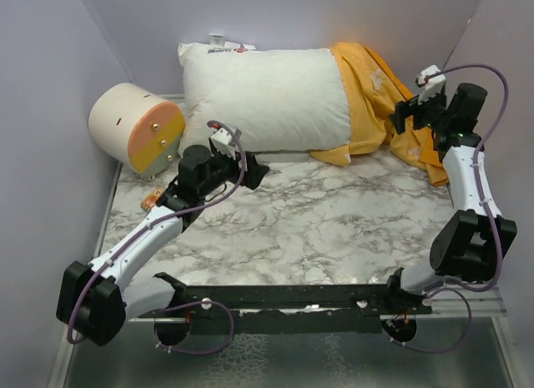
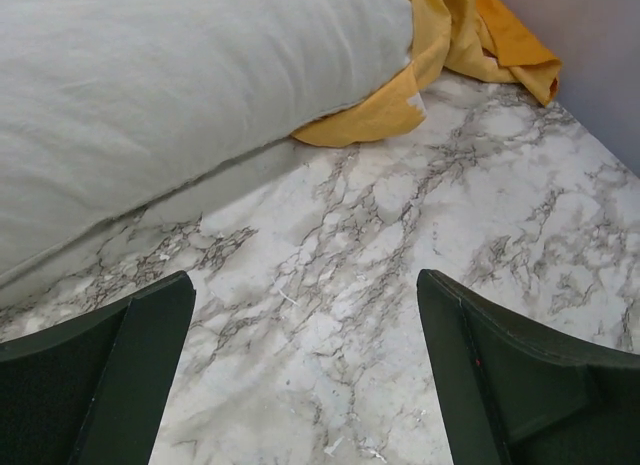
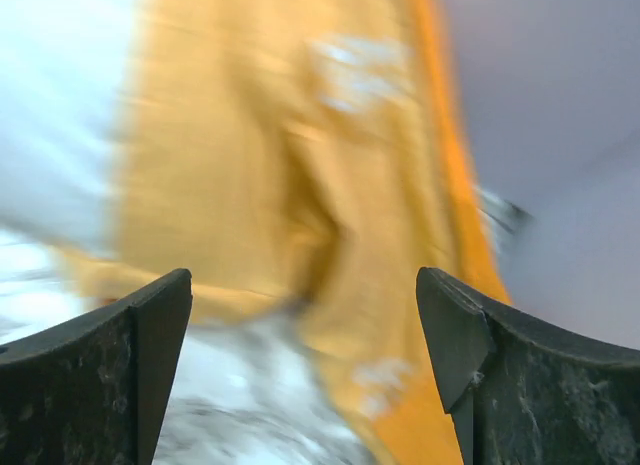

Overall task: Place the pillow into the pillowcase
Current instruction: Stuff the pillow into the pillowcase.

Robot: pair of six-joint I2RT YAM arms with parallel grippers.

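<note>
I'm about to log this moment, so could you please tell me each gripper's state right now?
The left gripper is open, holding nothing.
The right gripper is open, empty, facing the pillowcase.

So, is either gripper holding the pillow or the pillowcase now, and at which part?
Nothing is held. The left gripper is open over the marble table, the right gripper open facing the pillowcase, without gripping it.
</note>
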